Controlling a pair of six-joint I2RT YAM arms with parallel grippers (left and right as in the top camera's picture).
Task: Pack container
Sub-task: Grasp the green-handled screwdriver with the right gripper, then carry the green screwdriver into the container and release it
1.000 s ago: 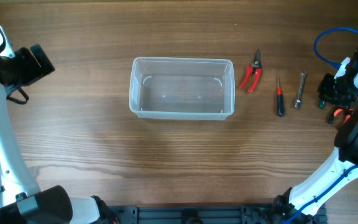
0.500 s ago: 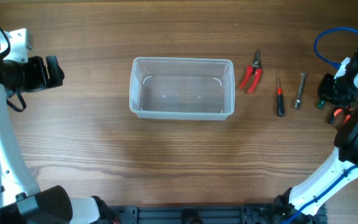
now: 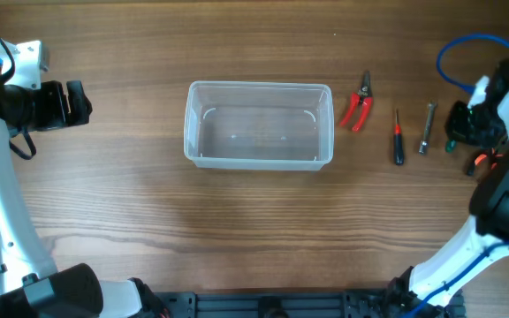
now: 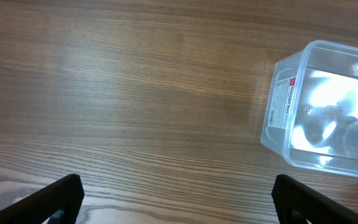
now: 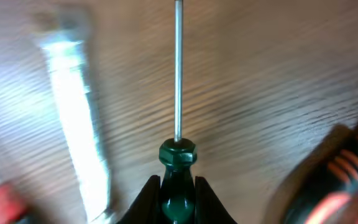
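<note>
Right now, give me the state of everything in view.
container: open, empty, upright.
left gripper: open, empty.
right gripper: shut on green screwdriver.
green screwdriver: gripped at its handle.
red pliers: closed, lying loose.
red-black screwdriver: lying loose.
silver tool: lying loose.

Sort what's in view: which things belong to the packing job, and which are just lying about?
Job:
container
red pliers
red screwdriver
metal bit
green screwdriver, gripped in the right tool

Lying about:
orange-black handle by the right arm; possibly also for packing, but too hidden to tell
blue cable, part of the rig
</note>
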